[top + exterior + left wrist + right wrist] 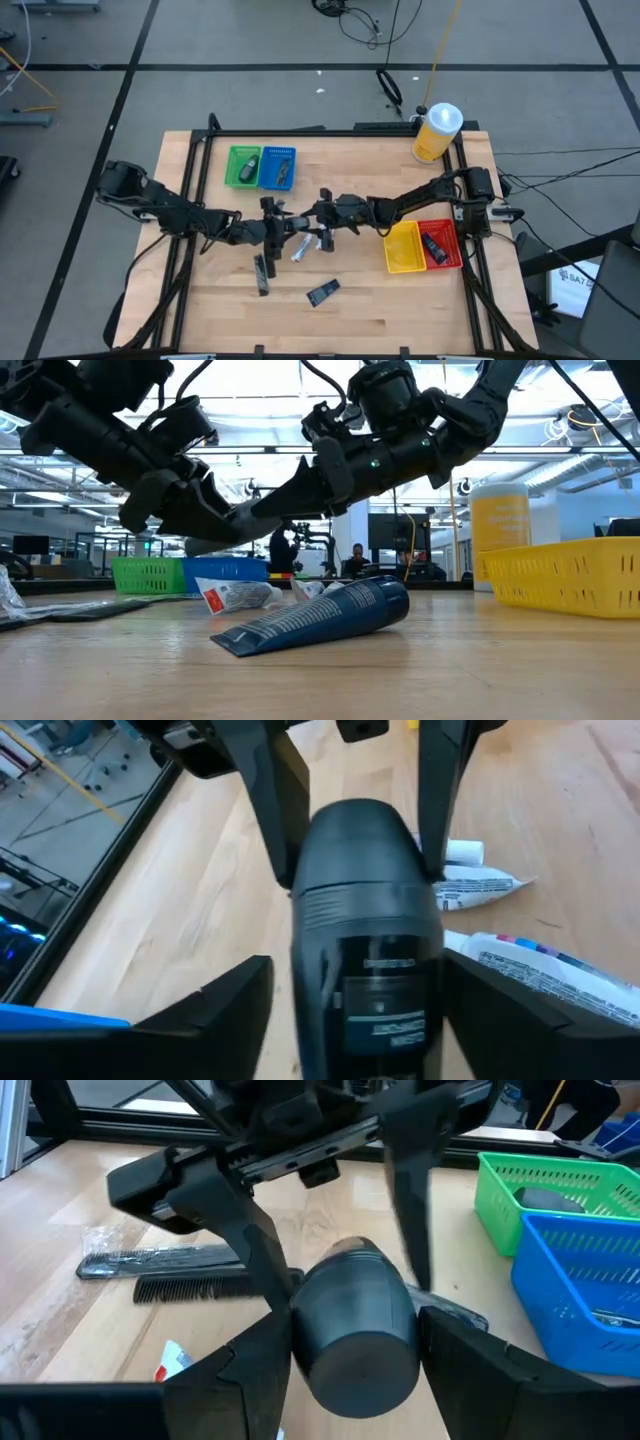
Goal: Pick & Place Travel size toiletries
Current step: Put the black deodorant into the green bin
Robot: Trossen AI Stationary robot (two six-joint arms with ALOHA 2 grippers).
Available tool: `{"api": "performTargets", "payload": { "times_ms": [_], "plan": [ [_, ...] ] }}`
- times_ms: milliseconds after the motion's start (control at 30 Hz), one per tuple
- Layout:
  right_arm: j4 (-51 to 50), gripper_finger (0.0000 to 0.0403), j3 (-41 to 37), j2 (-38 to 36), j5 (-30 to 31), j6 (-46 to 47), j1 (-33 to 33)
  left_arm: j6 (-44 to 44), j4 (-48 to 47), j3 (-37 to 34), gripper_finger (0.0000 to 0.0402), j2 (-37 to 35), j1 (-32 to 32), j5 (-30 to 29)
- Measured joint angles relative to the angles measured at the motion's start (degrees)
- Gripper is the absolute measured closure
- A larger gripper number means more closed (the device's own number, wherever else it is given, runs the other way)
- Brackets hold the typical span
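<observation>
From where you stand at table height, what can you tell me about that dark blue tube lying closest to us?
The tube is dark blue soft plastic with small white print along its side. It has a round cap at one end and tapers to a flat crimped seam at the other. It looks whole and closed. It lies on its side on the wooden table, cap end slightly raised, below both arms. Nothing but the table appears to touch it.

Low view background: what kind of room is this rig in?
Probably an open lab or industrial workspace, not a home. Ceiling strip lights run across a wide hall, seated people at monitors show beyond the wooden table, and cables lie on the grey tiled floor.
</observation>
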Motion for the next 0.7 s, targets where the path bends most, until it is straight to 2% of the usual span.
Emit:
{"api": "performTargets", "payload": {
  "times_ms": [167, 233, 333, 433, 533, 633, 700],
  "plan": [
    [0.03, 0.0203, 0.0, 0.0, 0.1, 1.33, -0.04, -0.66, -0.23, -0.02, 0.0211, -0.55, -0.07, 0.38],
    [0.31, 0.0194, 0.02, -0.06, -0.17, 2.62, -0.04, -1.96, -1.35, 0.06, 0.0211, -1.51, -0.62, 0.38],
    [-3.21, 0.017, -0.09, -2.93, -0.24, 2.81, 0.05, -5.29, -8.06, 1.74, 0.0211, -3.51, -1.51, -0.94],
    [-7.32, 0.0146, 0.13, -7.7, 0.51, 3.18, 0.05, -10.29, -22.01, 5.9, 0.0211, -6.71, -2.76, -5.93],
    [-13.12, 0.0134, -1.43, -12.34, 5.26, 4.8, 0.63, -19.23, -43.36, 13.1, 0.0202, -9.94, -2.98, -11.58],
    [-8.67, 0.0132, -6.28, -13.82, 10.06, 7.77, 2.27, -30.18, -62.3, 20.55, 0.0197, -12.31, 0.29, -14.28],
    [-1.45, 0.0134, -10.84, -13.16, 10.37, 10.22, 3.53, -36.21, -71.6, 24.05, 0.0195, -13.09, 4.7, -14.16]
  ]
}}
